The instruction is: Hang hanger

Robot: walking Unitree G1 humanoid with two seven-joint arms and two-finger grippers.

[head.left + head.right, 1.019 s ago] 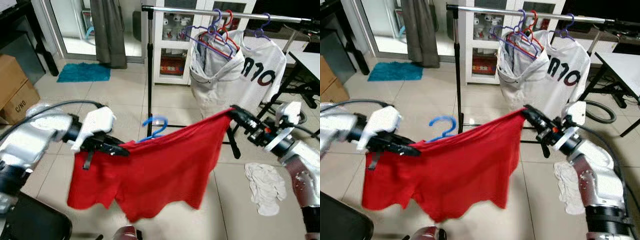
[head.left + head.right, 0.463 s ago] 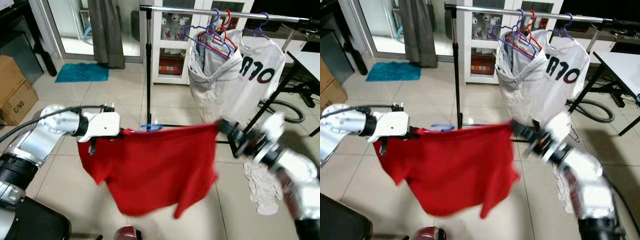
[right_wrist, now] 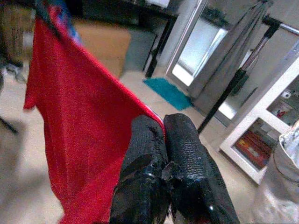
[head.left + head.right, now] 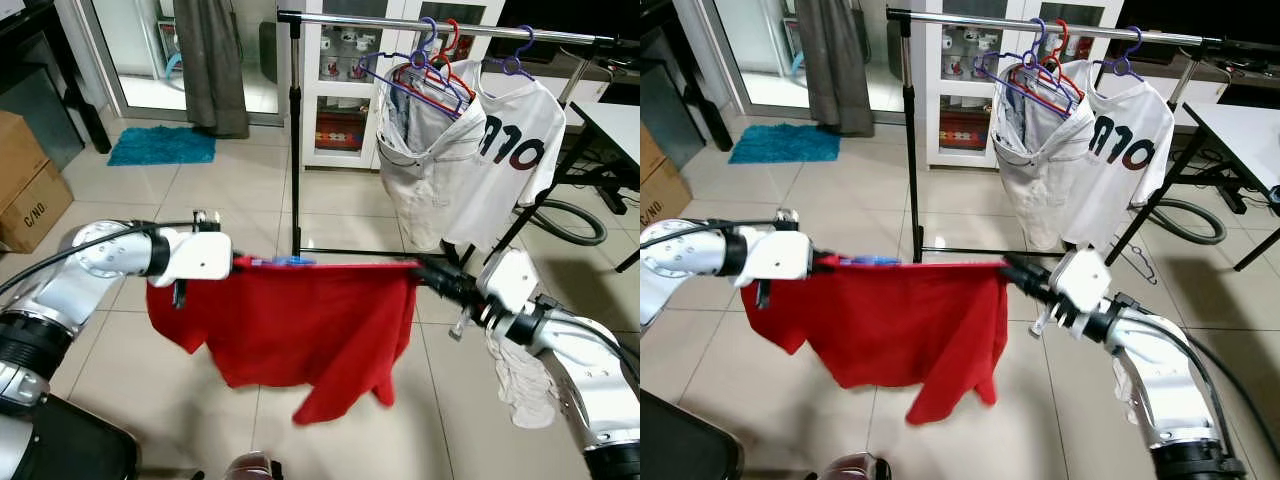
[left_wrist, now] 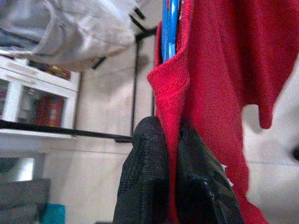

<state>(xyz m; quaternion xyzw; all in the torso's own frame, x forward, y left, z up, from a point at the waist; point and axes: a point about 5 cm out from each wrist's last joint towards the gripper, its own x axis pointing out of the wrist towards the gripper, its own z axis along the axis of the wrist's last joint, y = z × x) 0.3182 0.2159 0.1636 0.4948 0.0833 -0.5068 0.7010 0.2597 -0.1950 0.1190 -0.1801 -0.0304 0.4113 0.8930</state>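
— Since a second ago, what's changing?
— Both arms are pulling level; the blue plastic hanger (image 4: 285,261) is lying flat along the soft red cotton shirt (image 4: 300,320).
— Grips?
— Left gripper (image 5: 174,140) and right gripper (image 3: 164,140) are pinching its limp shoulders; better taking the stiff hanger.

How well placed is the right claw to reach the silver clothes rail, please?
Probably not yet: the right claw is shut on the red T-shirt, well below the silver clothes rail.
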